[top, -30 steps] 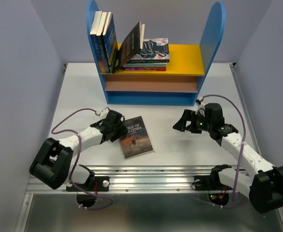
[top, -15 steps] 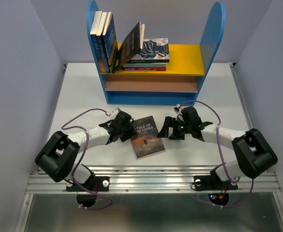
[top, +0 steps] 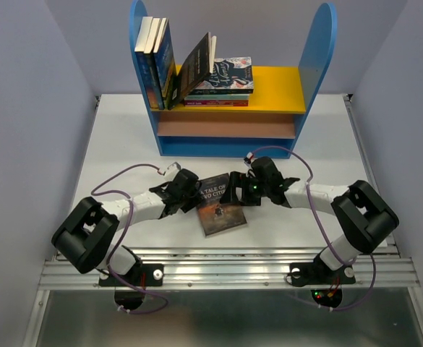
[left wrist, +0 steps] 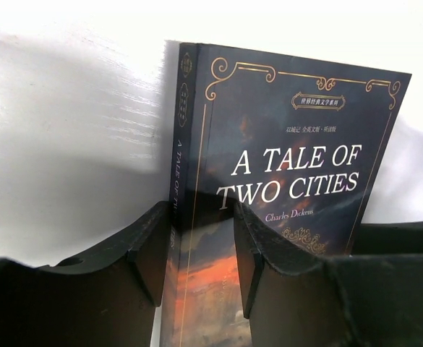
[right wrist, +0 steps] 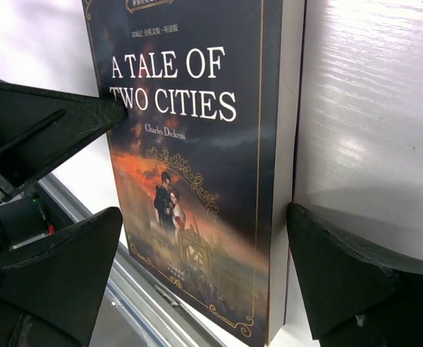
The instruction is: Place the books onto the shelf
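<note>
A Tale of Two Cities [top: 220, 206] is lying flat on the table [top: 124, 137], in front of the shelf [top: 318, 58] and between my two grippers. I am holding my left gripper [left wrist: 202, 217] part-way apart astride the spine edge, clamped on nothing. I am holding my right gripper [right wrist: 204, 213] wide apart astride the page edge. Likely hazards: a finger catching only the cover and fanning the paperback open, the book skidding toward the near rail, or my closely crowding grippers colliding.
</note>
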Available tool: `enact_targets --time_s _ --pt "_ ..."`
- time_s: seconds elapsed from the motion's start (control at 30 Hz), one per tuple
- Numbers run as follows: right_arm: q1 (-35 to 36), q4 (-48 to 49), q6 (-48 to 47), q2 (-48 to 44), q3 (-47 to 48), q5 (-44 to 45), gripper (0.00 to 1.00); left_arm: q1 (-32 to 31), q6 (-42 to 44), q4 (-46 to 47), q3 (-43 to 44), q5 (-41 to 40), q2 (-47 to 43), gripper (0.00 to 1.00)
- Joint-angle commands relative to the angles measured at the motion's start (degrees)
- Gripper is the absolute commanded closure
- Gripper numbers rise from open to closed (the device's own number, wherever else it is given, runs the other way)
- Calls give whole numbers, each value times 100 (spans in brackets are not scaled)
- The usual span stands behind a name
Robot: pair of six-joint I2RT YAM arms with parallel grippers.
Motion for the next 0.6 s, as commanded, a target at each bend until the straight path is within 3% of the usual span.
enact_targets --time_s 0.0,0.2,0.57 --pt "289 194 216 -443 530 -24 0 -279 -274 227 -152 461 188 53" --pt "341 71 383 -847 601 -208 0 -385 -309 236 -29 461 303 53" --pt "403 -78 348 -760 583 -358 0 -429 -344 166 42 408 356 53"
